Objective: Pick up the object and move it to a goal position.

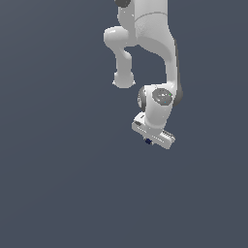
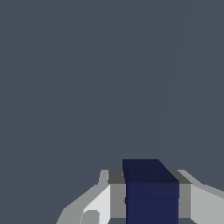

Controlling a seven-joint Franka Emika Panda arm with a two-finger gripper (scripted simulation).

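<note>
The arm [image 1: 150, 48] is glossy white with pale grey shading, and darker grey shows at its joints and along one edge. The gripper [image 1: 149, 140] is white too, with grey fingers [image 2: 117, 199] and lighter white-grey outer faces. The cube [image 2: 151, 192] is plain dark navy, its upper face a shade darker than its front. The background [image 1: 58, 169] is a flat slate blue-grey, without pattern, in both views.

Open grey space all round claw [image 1: 148, 140]; no obstacles.
</note>
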